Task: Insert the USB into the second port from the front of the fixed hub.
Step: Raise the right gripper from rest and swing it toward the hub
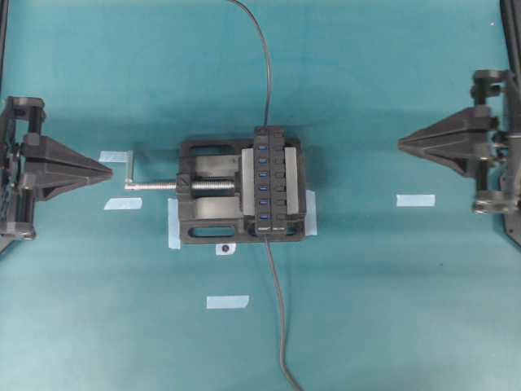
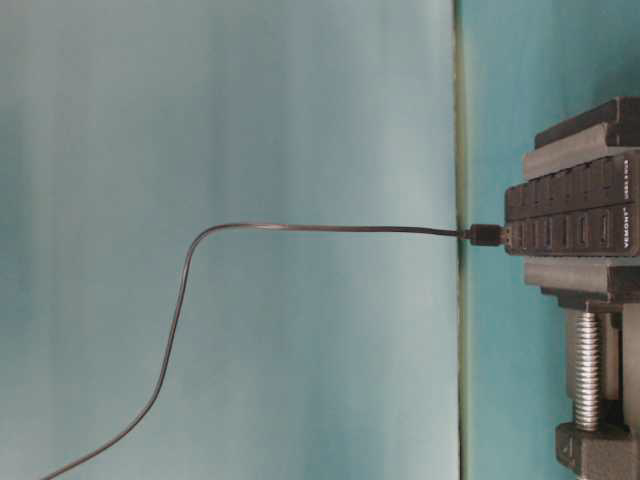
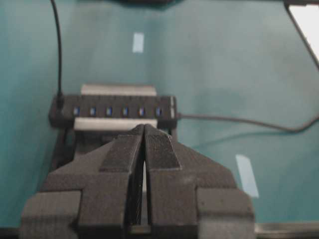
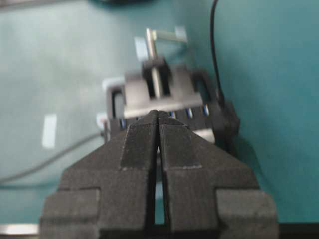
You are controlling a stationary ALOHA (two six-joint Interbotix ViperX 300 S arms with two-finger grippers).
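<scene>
Tape bits (image 1: 123, 204) lie on the green worktop (image 1: 391, 309) near the left tool (image 1: 104, 171), which sits at 9 o'clock with its two fingers pressed together and nothing in them. Most of that arm is cut off by the picture edge. In the middle a black vise (image 1: 207, 213) with a silver screw (image 1: 155, 186) holds the fixed hub (image 1: 271, 181), a long strip with small blue holes. A thin cable (image 1: 262, 57) runs from 12 o'clock to the hub's far end; in the table-level view the USB (image 2: 487, 235) is plugged in there. A thicker grey cable (image 1: 281, 326) leaves toward 6 o'clock. The holes are clear enough to count. Bare worktop lies between the vise and each tool. At 3 o'clock the right tool (image 1: 404, 144) is also squeezed tight and holds nothing.
</scene>
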